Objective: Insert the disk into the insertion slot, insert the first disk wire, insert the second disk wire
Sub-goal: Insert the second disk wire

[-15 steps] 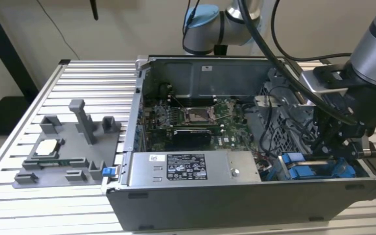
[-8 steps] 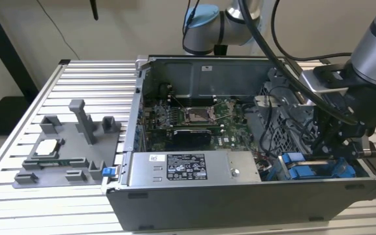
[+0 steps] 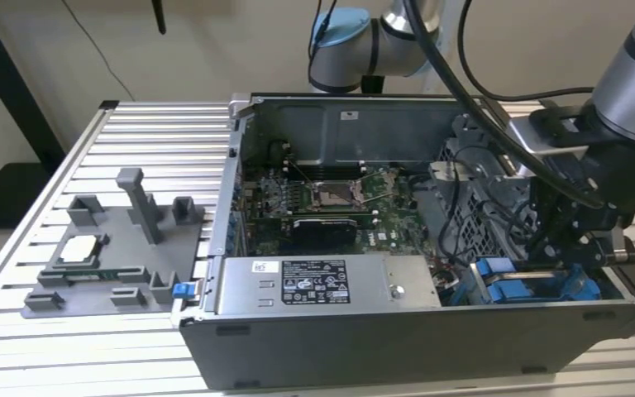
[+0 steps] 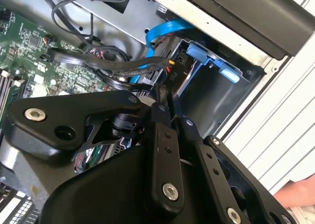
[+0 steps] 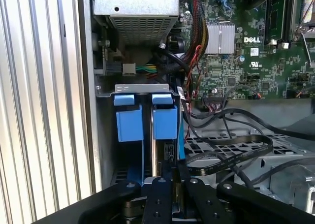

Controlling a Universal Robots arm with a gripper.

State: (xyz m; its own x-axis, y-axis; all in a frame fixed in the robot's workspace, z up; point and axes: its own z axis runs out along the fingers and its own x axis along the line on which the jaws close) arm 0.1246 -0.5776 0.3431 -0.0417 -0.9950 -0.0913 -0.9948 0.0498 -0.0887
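Now the gripper [image 5: 170,177] — fingers pressed narrow, holding what I cannot tell — hangs above the insertion slot [image 5: 147,150]; at three o'clock the black cables [image 5: 231,150] may catch it.

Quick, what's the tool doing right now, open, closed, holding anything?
Tool: fingers close together down at the drive bay beside the blue carriers; whether it is gripping anything cannot be told.

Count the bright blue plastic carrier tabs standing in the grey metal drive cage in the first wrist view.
2: the left blue tab and the right blue tab stand side by side in the drive cage, just beyond the gripper. Others may be hidden.
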